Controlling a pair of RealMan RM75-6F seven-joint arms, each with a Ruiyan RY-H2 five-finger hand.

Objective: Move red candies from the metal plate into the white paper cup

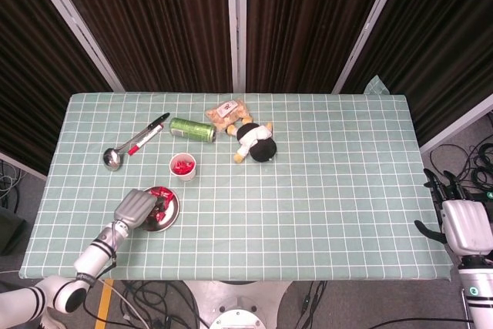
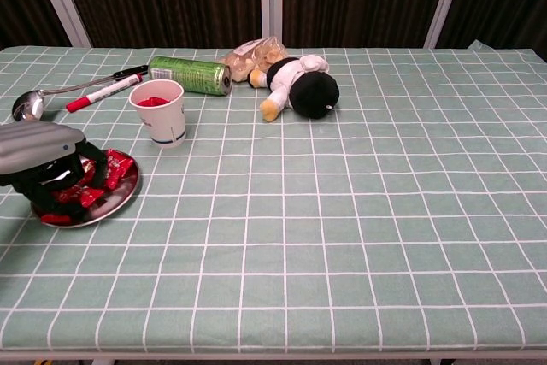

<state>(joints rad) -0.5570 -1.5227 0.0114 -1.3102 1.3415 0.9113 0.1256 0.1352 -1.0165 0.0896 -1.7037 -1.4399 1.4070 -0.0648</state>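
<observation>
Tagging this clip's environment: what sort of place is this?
Probably a lab or test cell, not a home: dark curtains wall off the table, loose cables lie on the floor, and unrelated props sit on the checked cloth.

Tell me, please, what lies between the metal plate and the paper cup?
Nothing: in both views only bare checked cloth separates the plate from the cup. The left hand stands over the plate's far-left side, not in that gap.

Head view: looking steeply down from high above, taking in the whole table (image 1: 323, 190) from far off.
Chest view: facing forward, low and near, skimming across the table top.
Shared: both are showing the tabletop and the left hand (image 2: 38, 156) over the metal plate (image 2: 120, 198).
</observation>
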